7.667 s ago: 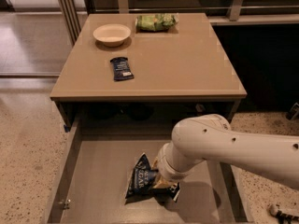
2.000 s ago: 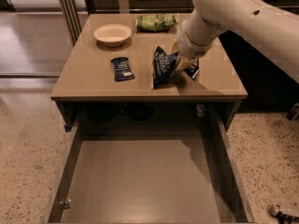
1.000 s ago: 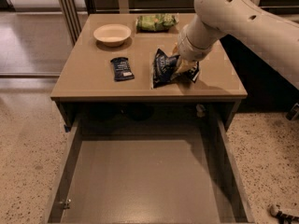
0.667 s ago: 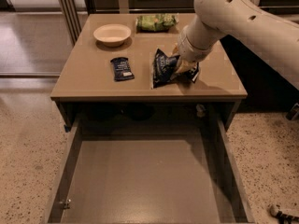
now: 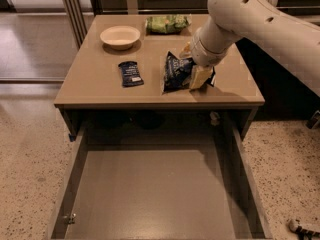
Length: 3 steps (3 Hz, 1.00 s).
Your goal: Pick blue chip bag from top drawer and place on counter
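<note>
Bowl (image 5: 120, 36), green bag (image 5: 167, 24) — bar wrapper (image 5: 131, 73)

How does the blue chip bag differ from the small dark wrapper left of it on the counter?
The blue chip bag is bigger and crinkled; the wrapper is small and flat. The bag stands propped against the pincer on its right; the wrapper lies alone. Both are dark blue, on the counter.

A thick, smooth cream-white arm (image 5: 260, 24) is showing small dark round holes and narrowing to a ringed wrist. Its yellowish-tan gripper (image 5: 200, 77) is sitting near the bench's (image 5: 90, 86) front edge, toward the right corner.
</note>
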{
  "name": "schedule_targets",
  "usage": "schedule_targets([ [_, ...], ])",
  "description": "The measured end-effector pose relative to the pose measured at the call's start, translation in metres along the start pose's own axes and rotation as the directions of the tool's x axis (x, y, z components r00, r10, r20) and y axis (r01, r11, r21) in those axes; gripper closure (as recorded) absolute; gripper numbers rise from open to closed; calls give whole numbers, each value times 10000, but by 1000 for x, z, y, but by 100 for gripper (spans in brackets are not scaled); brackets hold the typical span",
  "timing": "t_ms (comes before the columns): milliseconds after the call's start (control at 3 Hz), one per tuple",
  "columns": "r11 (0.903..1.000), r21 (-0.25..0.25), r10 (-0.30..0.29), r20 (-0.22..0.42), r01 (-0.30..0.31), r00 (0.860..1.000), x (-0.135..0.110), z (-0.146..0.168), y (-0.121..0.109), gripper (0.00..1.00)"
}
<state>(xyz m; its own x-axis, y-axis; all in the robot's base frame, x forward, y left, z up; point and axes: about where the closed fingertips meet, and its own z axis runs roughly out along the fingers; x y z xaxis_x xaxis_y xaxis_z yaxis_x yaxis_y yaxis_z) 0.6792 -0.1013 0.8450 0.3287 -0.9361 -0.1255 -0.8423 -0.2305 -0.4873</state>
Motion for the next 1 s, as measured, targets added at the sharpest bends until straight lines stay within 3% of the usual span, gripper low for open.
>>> schedule_targets([
  [667,10000,-1,0,0,0,10000,0,0,0,0],
  [1000,9998,151,115,350,-121,9993,3,-13,-7,0],
])
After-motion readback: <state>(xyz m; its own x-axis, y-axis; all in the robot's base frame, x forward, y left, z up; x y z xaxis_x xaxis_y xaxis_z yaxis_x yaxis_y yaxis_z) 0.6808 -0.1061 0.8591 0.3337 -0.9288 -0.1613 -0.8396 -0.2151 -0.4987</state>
